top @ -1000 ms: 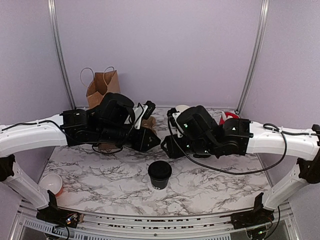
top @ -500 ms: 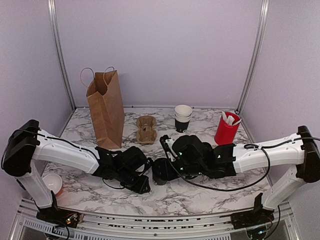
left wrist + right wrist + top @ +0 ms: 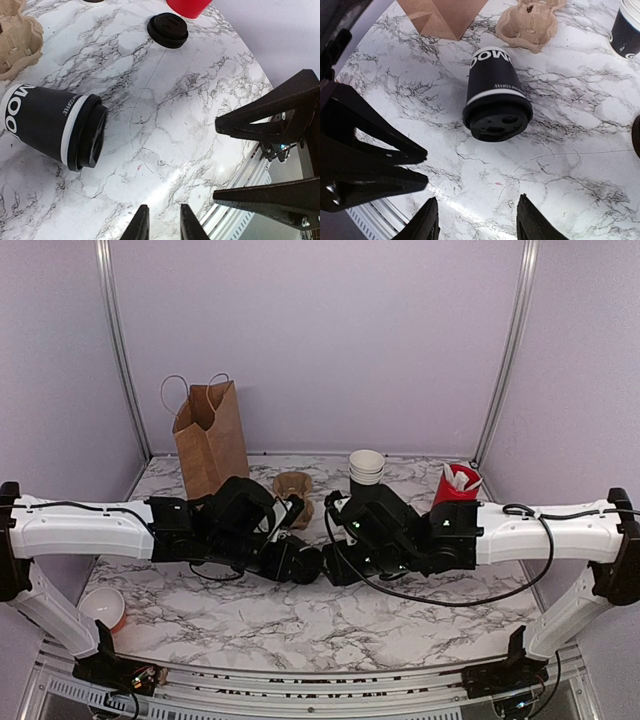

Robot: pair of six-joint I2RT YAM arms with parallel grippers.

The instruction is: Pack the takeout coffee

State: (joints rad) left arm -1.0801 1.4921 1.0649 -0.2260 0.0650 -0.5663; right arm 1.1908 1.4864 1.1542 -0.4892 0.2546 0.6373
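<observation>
The takeout coffee (image 3: 495, 100), a black paper cup with a black lid, lies on its side on the marble table (image 3: 580, 150). Its lid faces my right wrist camera and its base points toward the cardboard carrier (image 3: 530, 22). My right gripper (image 3: 479, 222) is open, a short way in front of the lid, with only table between its fingers. In the left wrist view the same cup (image 3: 45, 122) lies at the left, well clear of my left gripper (image 3: 162, 227). That gripper's fingers stand a narrow gap apart and hold nothing. From above, the cup (image 3: 303, 563) shows between the two wrists.
A brown paper bag (image 3: 210, 430) stands at the back left, with the carrier (image 3: 293, 485) beside it. A stack of lidless cups (image 3: 366, 468) and a red cup (image 3: 455, 483) stand at the back right. A loose black lid (image 3: 167, 30) lies near the red cup. A small bowl (image 3: 102, 607) sits front left.
A second ago the cup stood upright near the front centre; now it lies on its side farther back. Both arms dipped low toward the front, then drew back to the middle.
</observation>
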